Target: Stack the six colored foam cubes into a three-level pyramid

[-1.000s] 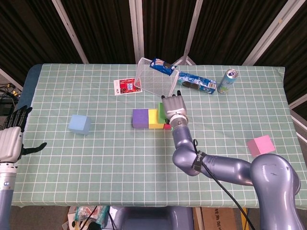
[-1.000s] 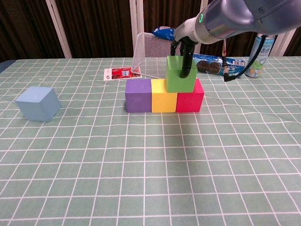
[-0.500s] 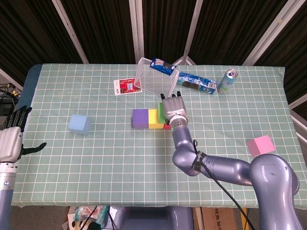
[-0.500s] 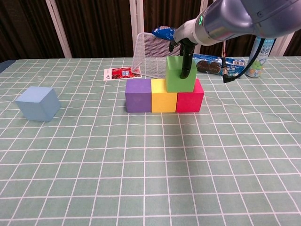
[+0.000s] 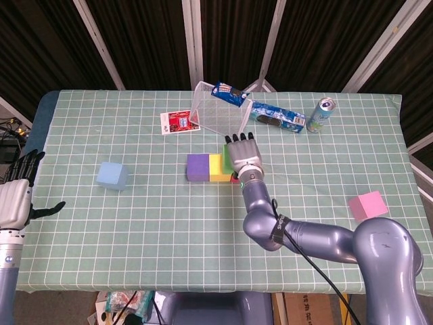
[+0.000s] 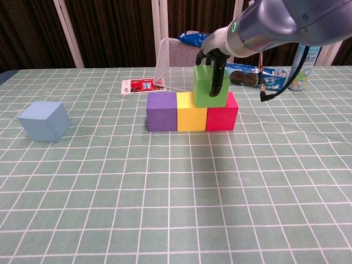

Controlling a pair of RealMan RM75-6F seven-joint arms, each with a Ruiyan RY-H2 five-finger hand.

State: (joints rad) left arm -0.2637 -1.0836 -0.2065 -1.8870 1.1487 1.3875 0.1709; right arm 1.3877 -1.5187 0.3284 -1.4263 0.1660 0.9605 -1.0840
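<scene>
Right hand (image 6: 214,66) first: my fingers are opening over the green cube (image 6: 208,93), one finger down its front face and the rest behind, so I am letting it go from above. It sits across the seam between the yellow cube (image 6: 191,115) and the red cube (image 6: 222,115), because a second-level block has to bridge two base blocks to rest steady. I judge it seated, or very nearly, and my grip is opening, so it is being released.

At nine o'clock from the yellow one, touching it, the purple cube (image 6: 161,115) completes the base row; its top is bare, the slot for the next block.

Two cubes wait: the light blue cube (image 5: 111,175) far out at nine o'clock, the pink cube (image 5: 367,204) toward four o'clock.

At twelve o'clock lie a tipped wire basket (image 5: 216,112), snack packets (image 5: 274,116) and a drinks can (image 5: 320,114).

My left hand (image 5: 15,196) hangs spread and empty off the table's left edge.
</scene>
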